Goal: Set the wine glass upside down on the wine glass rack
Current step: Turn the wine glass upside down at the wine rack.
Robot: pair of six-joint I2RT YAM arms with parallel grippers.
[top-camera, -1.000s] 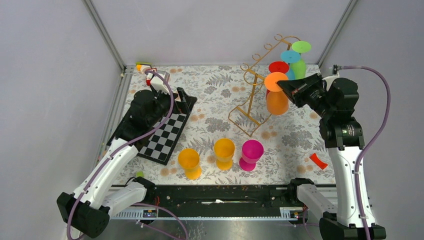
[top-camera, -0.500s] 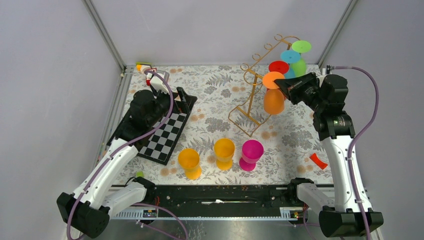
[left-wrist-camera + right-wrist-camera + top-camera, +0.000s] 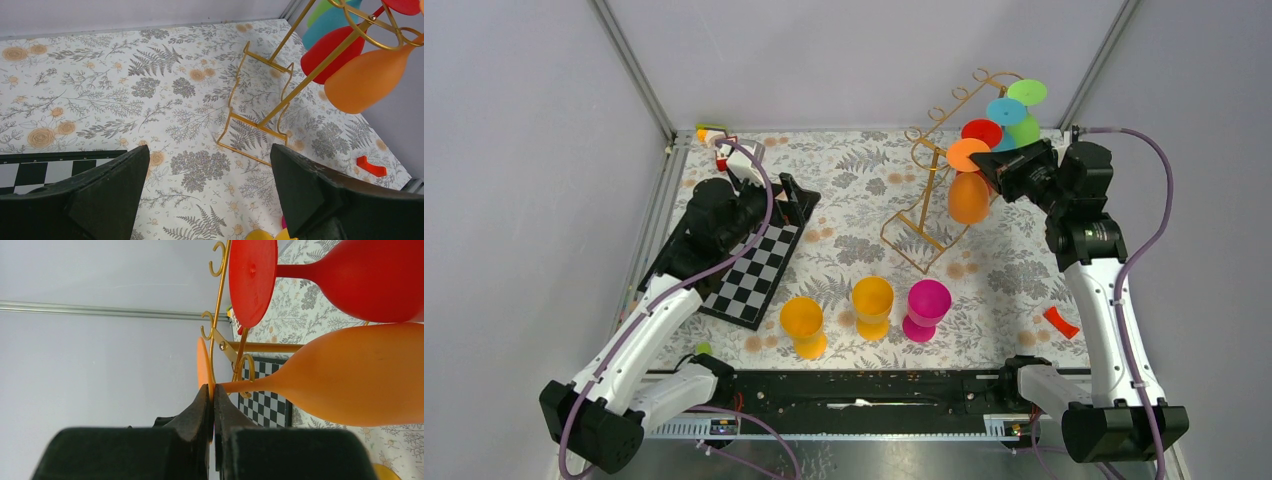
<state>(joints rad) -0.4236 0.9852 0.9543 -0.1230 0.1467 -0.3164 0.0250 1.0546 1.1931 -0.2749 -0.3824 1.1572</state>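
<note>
My right gripper (image 3: 986, 163) (image 3: 213, 390) is shut on the edge of the foot of an orange wine glass (image 3: 969, 197) (image 3: 360, 375), held upside down with the bowl hanging. Its stem crosses the gold wire of the wine glass rack (image 3: 929, 190) (image 3: 220, 315), foot on one side and bowl on the other. In the left wrist view the orange glass (image 3: 367, 77) hangs by the rack (image 3: 244, 154). My left gripper (image 3: 786, 190) (image 3: 210, 165) stands open over the chessboard's far end, nothing between its fingers (image 3: 100, 195).
Red (image 3: 981, 133), blue (image 3: 1004, 112) and green (image 3: 1026, 95) glasses hang on the rack's far end. Orange (image 3: 803, 325), yellow (image 3: 872, 305) and magenta (image 3: 926, 308) glasses stand upright near the front. A chessboard (image 3: 759, 270) lies at the left, a small red piece (image 3: 1060, 321) at the right.
My right arm has carried the orange glass down and back towards the rack, next to the red glass. The left arm has stayed put.
</note>
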